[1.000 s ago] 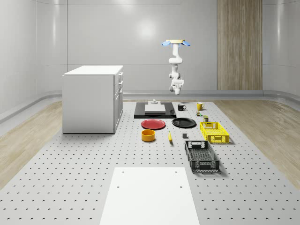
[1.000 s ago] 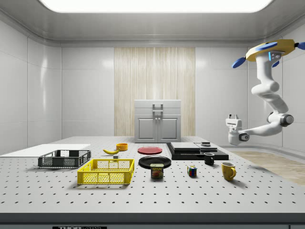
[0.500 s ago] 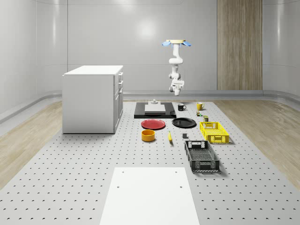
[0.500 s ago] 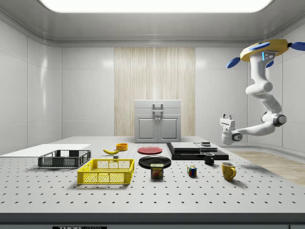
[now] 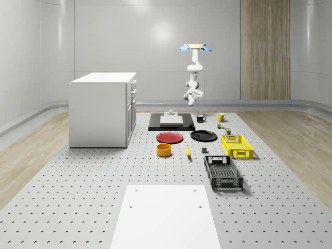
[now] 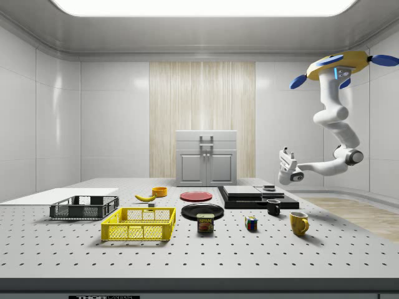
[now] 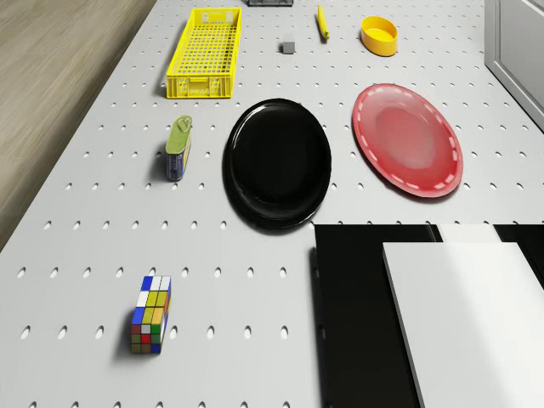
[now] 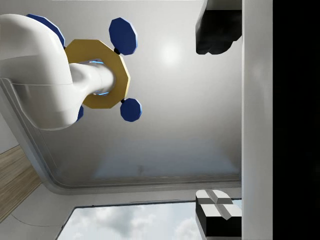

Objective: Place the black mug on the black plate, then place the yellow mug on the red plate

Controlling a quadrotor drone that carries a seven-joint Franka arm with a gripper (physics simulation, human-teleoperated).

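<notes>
Black mug [image 6: 274, 207] stands upright on the perforated tabletop [image 6: 199, 249], just beside the black slab [image 6: 257, 198], well apart from the black plate [image 6: 202, 211]; yellow mug [image 6: 298, 223] nearer. Both glossy, handled, cylindrical. Drone [image 6: 336, 66] hovers beyond, jaws [image 6: 286, 158] empty, pointing up, parted in wrist view. Judgement: turn wrist down, descend straight over the rim, grip opposite the handle.

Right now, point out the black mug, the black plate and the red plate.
black mug [image 6: 274, 207], side view, its body
black plate [image 7: 277, 161], drone view, its centre
red plate [image 7: 408, 139], drone view, its centre
</notes>
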